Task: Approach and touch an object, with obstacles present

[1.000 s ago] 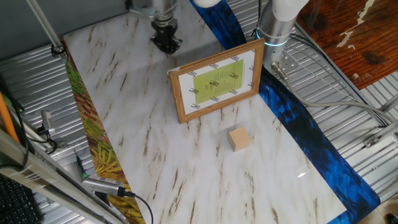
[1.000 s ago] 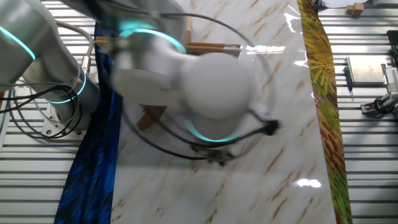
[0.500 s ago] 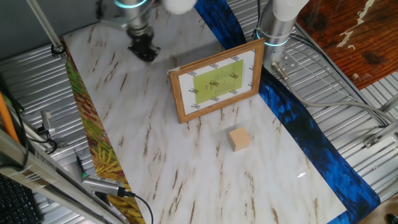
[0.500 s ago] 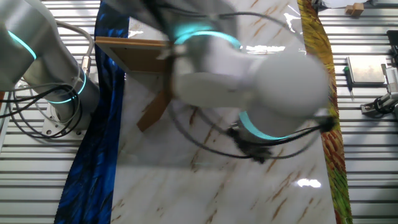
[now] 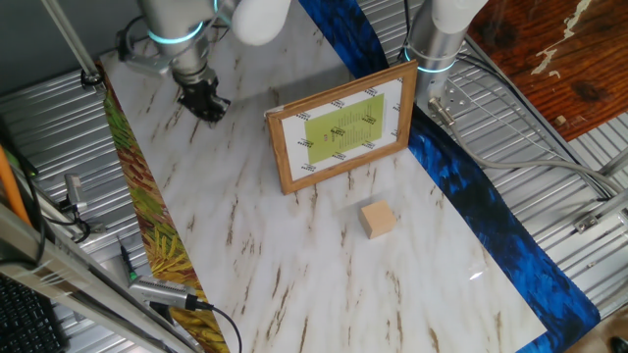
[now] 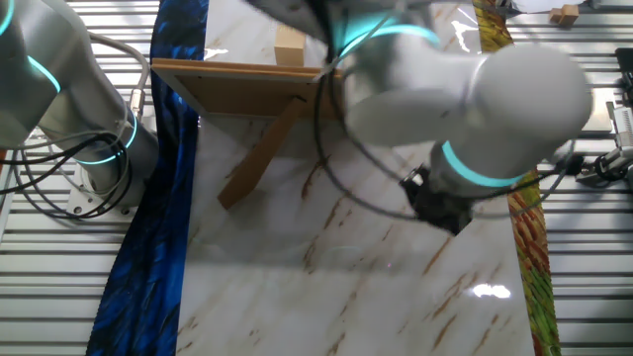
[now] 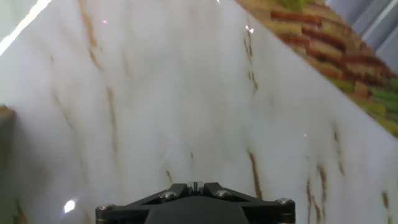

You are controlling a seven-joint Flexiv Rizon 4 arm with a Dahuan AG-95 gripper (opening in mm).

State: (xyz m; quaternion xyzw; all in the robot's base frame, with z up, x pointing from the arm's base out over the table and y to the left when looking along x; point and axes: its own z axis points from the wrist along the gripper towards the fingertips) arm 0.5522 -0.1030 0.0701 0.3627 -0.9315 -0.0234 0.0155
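A: In one fixed view, where is the arm?

B: In the upper left of the frame. The black two-finger gripper (image 5: pixel 204 104) hangs over the white marble-patterned table (image 5: pixel 235 226), near the table's far left corner. Its jaws look drawn close together, with nothing between them.

A: And the thing it should touch?

B: The small light-tan wooden cube (image 5: pixel 378 220) sits on the table right of centre, well apart from the gripper. Between them stands the rectangular picture with a brown wooden frame, white mat and yellow-green centre (image 5: pixel 343 127), propped upright just above the cube in the frame.

A: What does the other fixed view give?

B: The picture from behind: its plain brown back (image 6: pixel 237 84) runs across the upper left, with a wooden prop leaning down to the table. The cube (image 6: pixel 289 47) peeks over the frame's top edge at the top of the frame. The blurred white arm fills the right half, and the dark gripper (image 6: pixel 440 203) sits right of centre above the table; I cannot tell the jaws there.

A: The hand view?

B: Only the gripper's dark base at the bottom edge, over bare veined table (image 7: pixel 155 93). A strip of green-and-brown patterned cloth (image 7: pixel 336 50) crosses the upper right corner. No cube visible.
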